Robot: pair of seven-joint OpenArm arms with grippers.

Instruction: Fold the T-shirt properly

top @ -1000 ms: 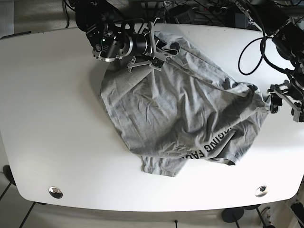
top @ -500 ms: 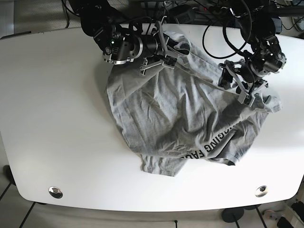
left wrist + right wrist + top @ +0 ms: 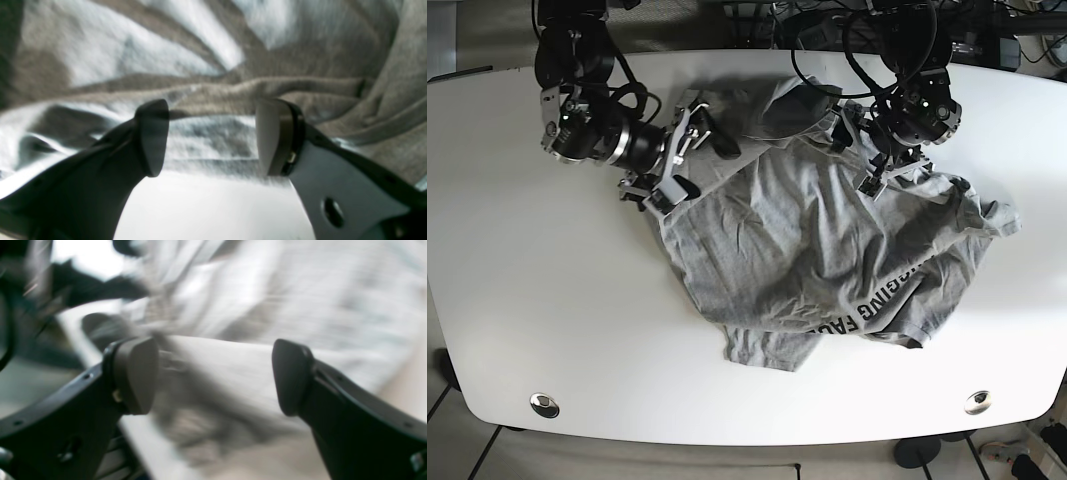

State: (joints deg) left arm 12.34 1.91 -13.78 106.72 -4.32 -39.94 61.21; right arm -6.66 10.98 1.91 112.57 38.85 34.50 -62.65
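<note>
The white tabletop point(image 3: 517, 300) carries a grey T-shirt point(image 3: 827, 250), which lies crumpled across its centre and right half, with black lettering near its lower hem. The right tool point(image 3: 689, 150) sits at the shirt's upper left edge; in the right wrist view its jaws stand wide apart, with blurred fabric between them and nothing clamped. The left tool point(image 3: 867, 155) sits over the shirt's upper right part; its jaws are likewise wide, above wrinkled cloth and not gripping it.
</note>
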